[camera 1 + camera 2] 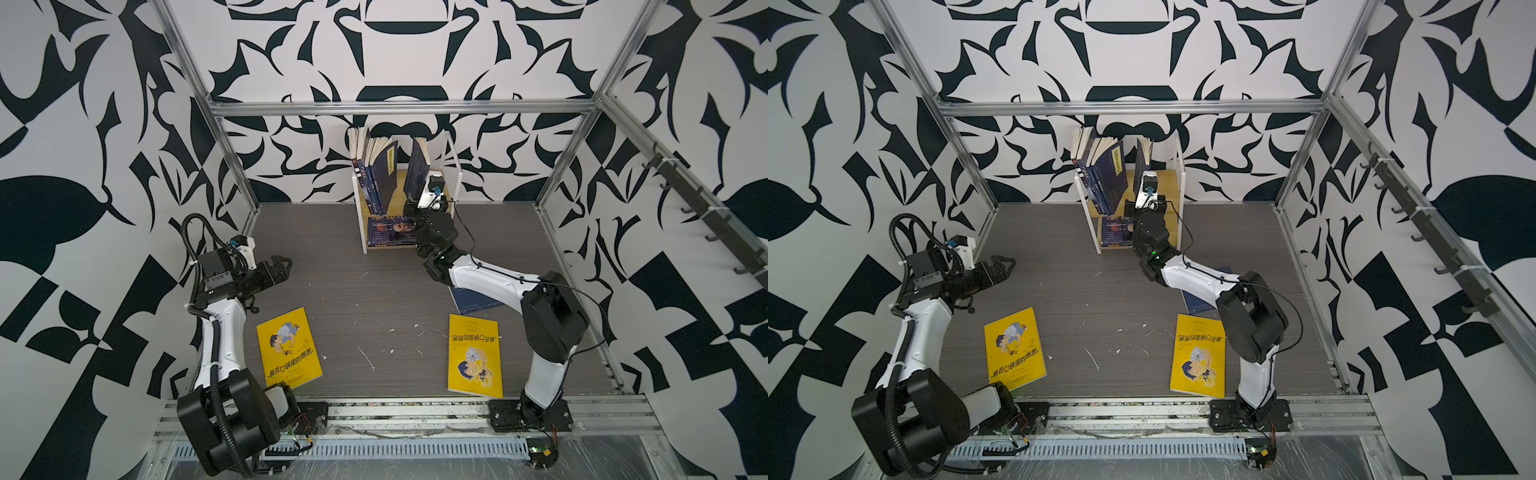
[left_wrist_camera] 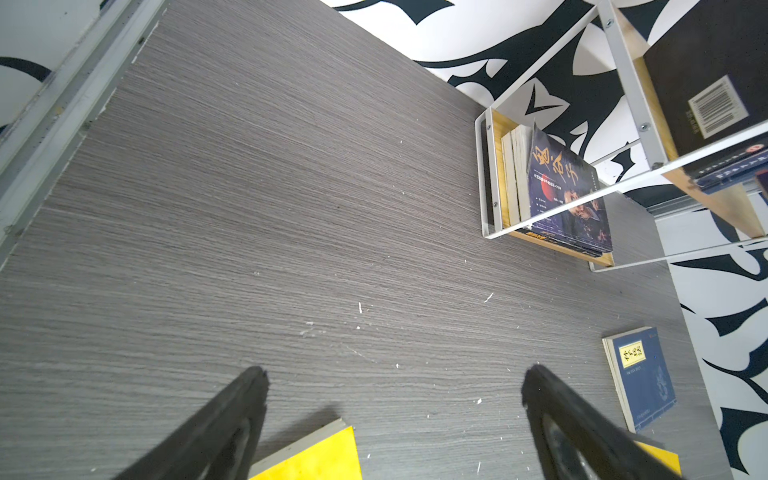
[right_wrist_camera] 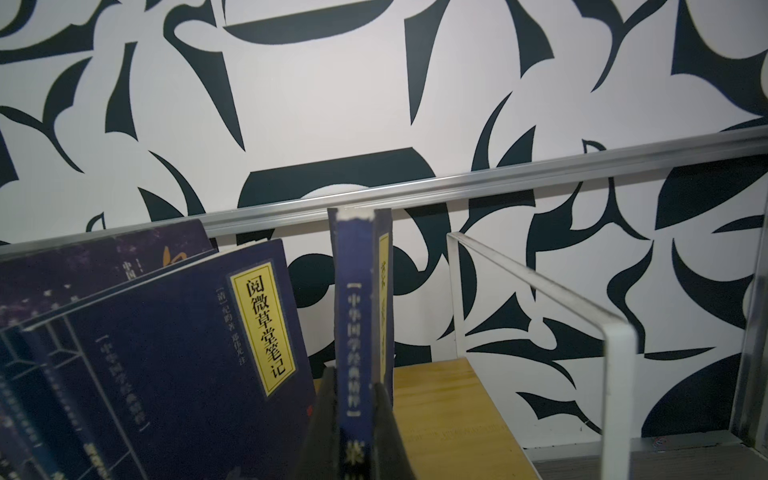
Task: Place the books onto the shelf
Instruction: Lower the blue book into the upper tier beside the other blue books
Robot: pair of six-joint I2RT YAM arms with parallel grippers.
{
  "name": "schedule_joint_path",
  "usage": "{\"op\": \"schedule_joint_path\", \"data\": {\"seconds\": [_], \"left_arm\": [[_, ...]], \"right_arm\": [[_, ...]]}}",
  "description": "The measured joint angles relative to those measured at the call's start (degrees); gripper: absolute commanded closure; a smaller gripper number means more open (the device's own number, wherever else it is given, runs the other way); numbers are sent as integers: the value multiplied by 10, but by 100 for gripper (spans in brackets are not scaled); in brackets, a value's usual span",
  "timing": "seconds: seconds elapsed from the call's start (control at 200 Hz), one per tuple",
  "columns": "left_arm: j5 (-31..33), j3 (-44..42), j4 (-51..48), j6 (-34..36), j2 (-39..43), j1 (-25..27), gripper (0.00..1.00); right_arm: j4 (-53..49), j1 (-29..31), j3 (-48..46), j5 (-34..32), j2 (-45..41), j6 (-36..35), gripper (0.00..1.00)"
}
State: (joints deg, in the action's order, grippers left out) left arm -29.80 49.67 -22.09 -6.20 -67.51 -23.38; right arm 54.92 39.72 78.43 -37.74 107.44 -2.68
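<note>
Looks like mid-placement here. Got the right gripper (image 3: pixel 353 382) pinched shut low on the spine of a navy book (image 3: pixel 361 311), holding it over the top board of the shelf (image 3: pixel 449 407). Can't tell about contact with the wood yet (bottom edge hidden behind the fingers (image 3: pixel 388 428)). Sits in the gap between the leaning navy books (image 1: pixel 380 174) and the empty end of the white frame, clear of both, judging by a top view.

Stands pretty much upright, long axis running vertical, spine facing back out toward the arm, yellow title label on the cover turned toward the empty end. Pages fanning a little at the top, so probably floppy.

Next up, probably: lower it all the way, tip it onto the leaning stack, then open up and back straight out. Needs care there; easy to get a flop when releasing a thin paperback standing alone.

Got the left gripper (image 2: pixel 395 370) spread wide with nothing in it, hovering above the table (image 1: pixel 374 291), well away from the shelf. Plenty left to shelve by the look of it: left yellow book (image 1: pixel 289 348) and right yellow book (image 1: pixel 475 355) lying flat near the front, plus a second navy book (image 1: pixel 478 301) flat under the right arm. Portrait-cover books (image 1: pixel 390 230) already lying on the lower tier.
</note>
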Motion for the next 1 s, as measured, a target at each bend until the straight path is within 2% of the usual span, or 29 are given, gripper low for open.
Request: {"op": "schedule_joint_path", "data": {"seconds": [0.435,1.0], "left_arm": [[4,0,-1,7,-14,9,0],[16,0,0,17,-21,9,0]], "right_arm": [[-3,-8,125,35,120,49,100],[25,-9,83,113,108,59,100]]}}
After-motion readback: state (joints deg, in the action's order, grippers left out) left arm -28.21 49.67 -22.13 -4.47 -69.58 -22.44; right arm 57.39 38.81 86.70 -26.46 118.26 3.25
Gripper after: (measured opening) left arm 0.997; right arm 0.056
